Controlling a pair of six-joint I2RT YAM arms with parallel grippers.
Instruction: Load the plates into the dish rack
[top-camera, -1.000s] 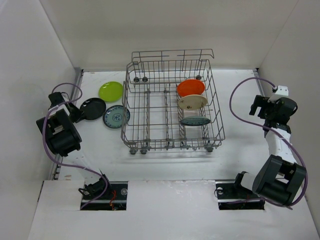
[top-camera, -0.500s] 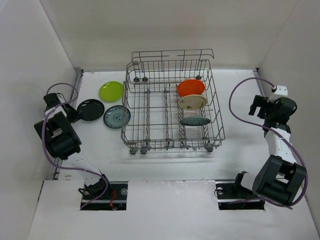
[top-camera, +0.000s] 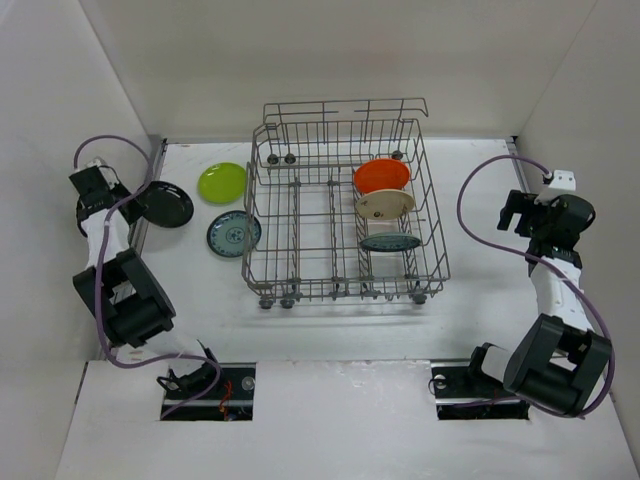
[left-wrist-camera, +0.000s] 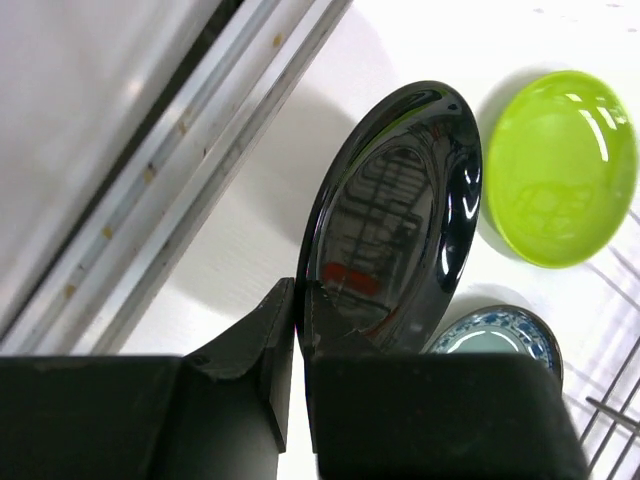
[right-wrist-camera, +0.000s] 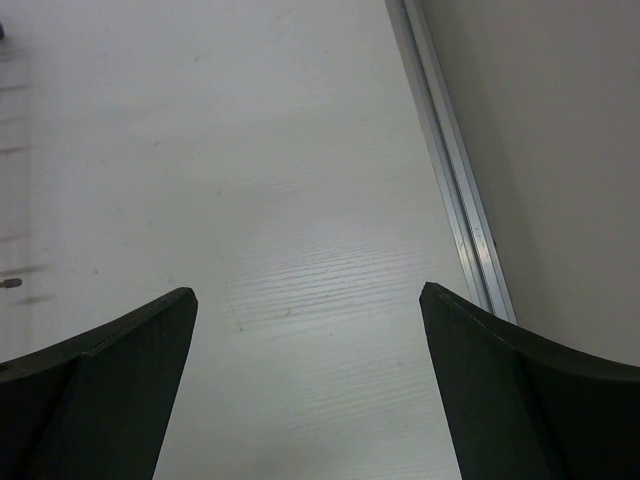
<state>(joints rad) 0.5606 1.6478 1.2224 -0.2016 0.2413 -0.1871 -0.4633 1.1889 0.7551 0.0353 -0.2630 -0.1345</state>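
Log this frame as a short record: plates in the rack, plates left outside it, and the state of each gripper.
in dish rack: orange plate, cream plate, teal plate, all in its right-hand part
on table: lime green plate, second teal plate, left of the rack
left gripper: shut on the rim of the black plate, held tilted at the table's left edge
right gripper: open, empty, over bare table
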